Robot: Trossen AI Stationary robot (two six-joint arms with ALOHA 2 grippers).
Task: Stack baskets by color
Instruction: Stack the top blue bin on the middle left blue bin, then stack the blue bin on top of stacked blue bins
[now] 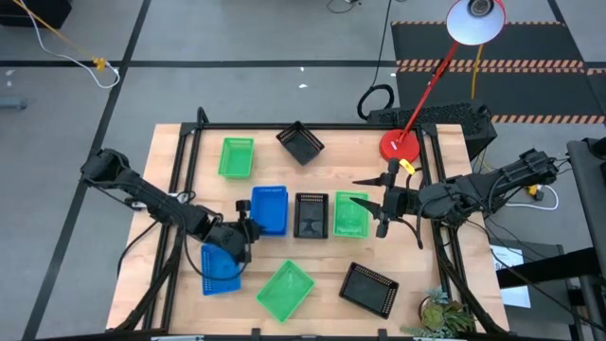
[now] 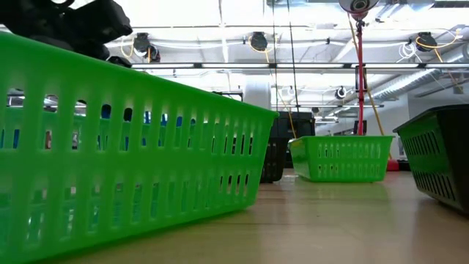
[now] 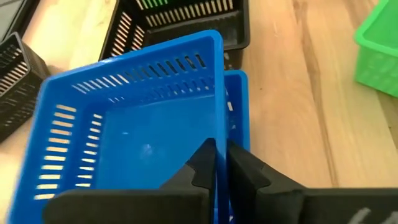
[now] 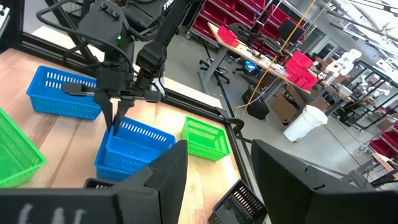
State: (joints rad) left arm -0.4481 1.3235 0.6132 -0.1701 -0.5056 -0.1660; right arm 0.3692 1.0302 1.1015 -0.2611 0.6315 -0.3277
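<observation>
A green basket (image 2: 124, 147) fills the low view. The left gripper (image 3: 219, 163) pinches a blue basket's (image 3: 134, 124) wall, nesting it in another; the right gripper (image 1: 371, 204) waits, jaws released.

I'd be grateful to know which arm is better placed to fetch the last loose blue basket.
Left, probably. The left pincer is at the rim of the blue stack, and the loose blue basket lies right beside that arm. The right pincer, open, hovers by a green basket across the table.
</observation>
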